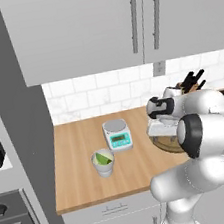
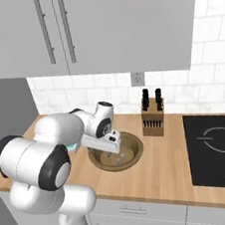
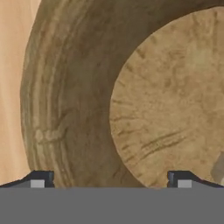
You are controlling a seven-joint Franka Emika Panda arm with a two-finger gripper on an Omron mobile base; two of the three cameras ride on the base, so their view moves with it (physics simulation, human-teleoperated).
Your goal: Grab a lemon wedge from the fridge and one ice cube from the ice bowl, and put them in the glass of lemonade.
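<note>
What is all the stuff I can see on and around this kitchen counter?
glass of lemonade: one, pale tumbler, front left of the counter, a green lemon wedge in it
kitchen scale: one, white and teal, behind the glass
ice bowl: one, brownish, mid-counter, under the arm's hand
knife block: one, wooden with dark handles, by the wall
cooktop: one, black, right end
counter: one, light wood
wall cupboards: two doors showing, grey with bar handles
wall socket: one, grey, on the white tiles
end effector: one, dark tips, open, over the bowl
</note>
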